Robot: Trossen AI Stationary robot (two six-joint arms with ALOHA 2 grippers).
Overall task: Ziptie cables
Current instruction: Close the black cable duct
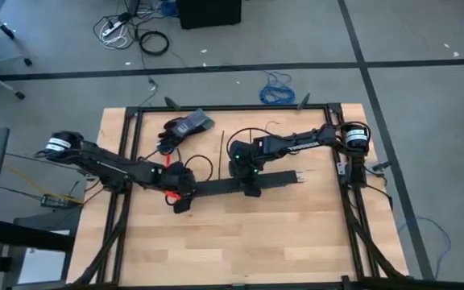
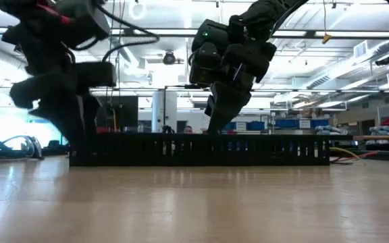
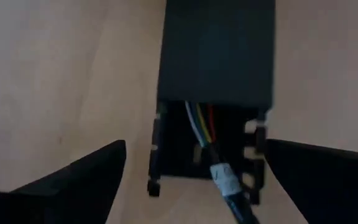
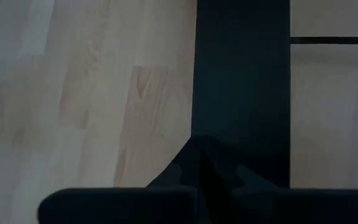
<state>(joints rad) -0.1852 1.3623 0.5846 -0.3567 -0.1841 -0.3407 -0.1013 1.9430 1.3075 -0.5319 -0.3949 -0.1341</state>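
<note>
Black slotted channel (image 1: 244,184) lies lengthwise mid-bench (image 1: 240,242); the cables (image 3: 205,127), coloured wires ending in a white-wrapped section, sit inside the channel's uncovered end, running under the cover. Left gripper (image 1: 180,191) is at that end of the channel, its fingers (image 3: 73,180) spread wide either side of the channel, gripping nothing. Right gripper (image 1: 250,184) is directly over the channel's middle, low on the cover; its finger state cannot be told, and a dark glove (image 1: 185,129) lies beyond the channel near the bench's far edge.
</note>
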